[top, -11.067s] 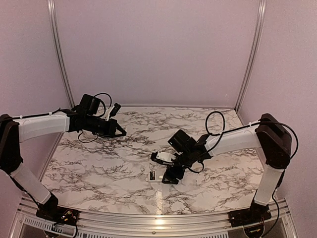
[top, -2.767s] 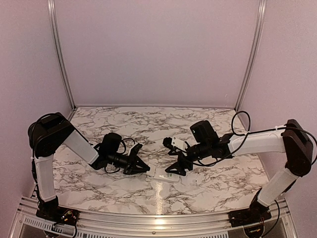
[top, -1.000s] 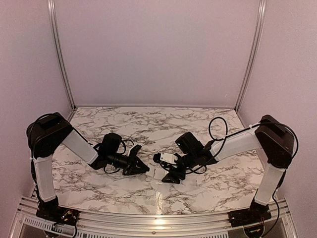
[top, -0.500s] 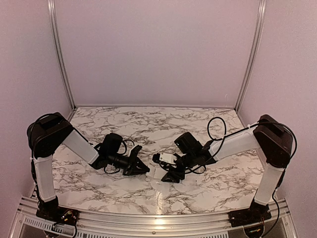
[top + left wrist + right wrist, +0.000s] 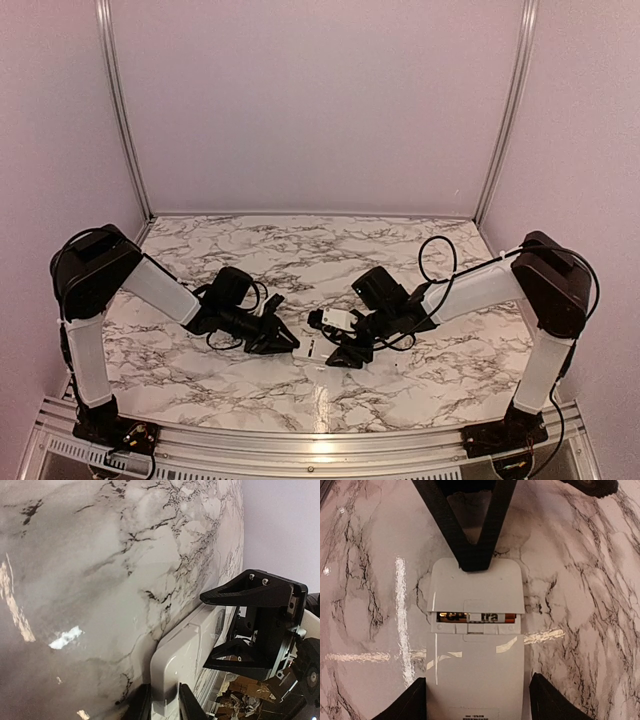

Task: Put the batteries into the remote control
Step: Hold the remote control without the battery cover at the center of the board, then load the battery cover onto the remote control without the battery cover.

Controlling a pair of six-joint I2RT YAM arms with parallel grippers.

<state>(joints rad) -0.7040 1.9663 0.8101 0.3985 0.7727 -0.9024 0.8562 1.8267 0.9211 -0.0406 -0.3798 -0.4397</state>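
The white remote control (image 5: 311, 348) lies back side up on the marble table between both grippers. In the right wrist view its battery cover (image 5: 475, 587) stands slightly slid open, and a dark battery (image 5: 451, 616) with a copper end shows through the gap. My right gripper (image 5: 476, 702) clasps the remote's long sides, one finger on each. My left gripper (image 5: 165, 706) is slightly open at the cover end of the remote (image 5: 186, 647); its fingers (image 5: 472, 540) stand just apart at that end. No loose battery is in view.
The marble table (image 5: 300, 260) has a metal rail along its near edge (image 5: 320, 440). Plain walls stand behind and on both sides. The right gripper's black fingers (image 5: 252, 592) sit close in front of the left wrist camera.
Since 11 s ago the left arm has come down from the back left to the remote's end. In the last second the left gripper has edged left, away from the right one; the right gripper stays.
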